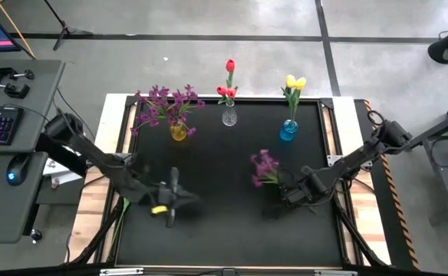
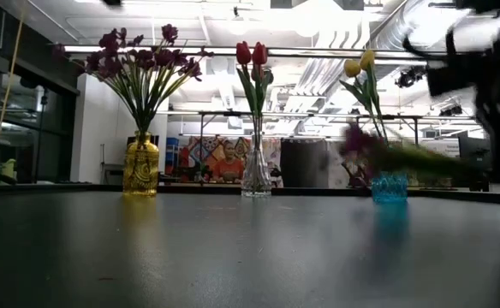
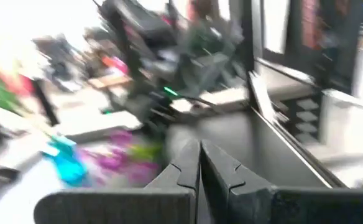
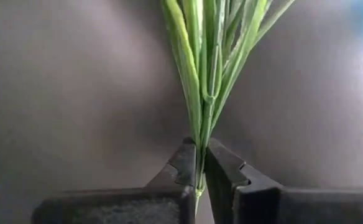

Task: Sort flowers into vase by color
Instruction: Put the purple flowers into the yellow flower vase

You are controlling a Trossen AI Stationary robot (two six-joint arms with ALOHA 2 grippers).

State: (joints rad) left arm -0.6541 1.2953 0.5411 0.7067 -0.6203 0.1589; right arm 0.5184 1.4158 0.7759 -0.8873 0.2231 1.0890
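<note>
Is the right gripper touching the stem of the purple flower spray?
Touching. In the right wrist view, the right gripper has both fingers pressed against the green stems of the purple flower spray, with no gap visible.

Purple spray [image 2: 378, 154] blurred — right gripper [image 2: 490, 77] too.

A big flat table with a black top [image 1: 224, 222] and pale wooden edges holds three small vases in a row near its far side. The yellow glass vase [image 1: 178, 132] with purple flowers stands on the left, the clear glass vase [image 1: 229, 117] with red tulips in the middle, and the blue glass vase [image 1: 288, 130] with yellow tulips on the right
</note>
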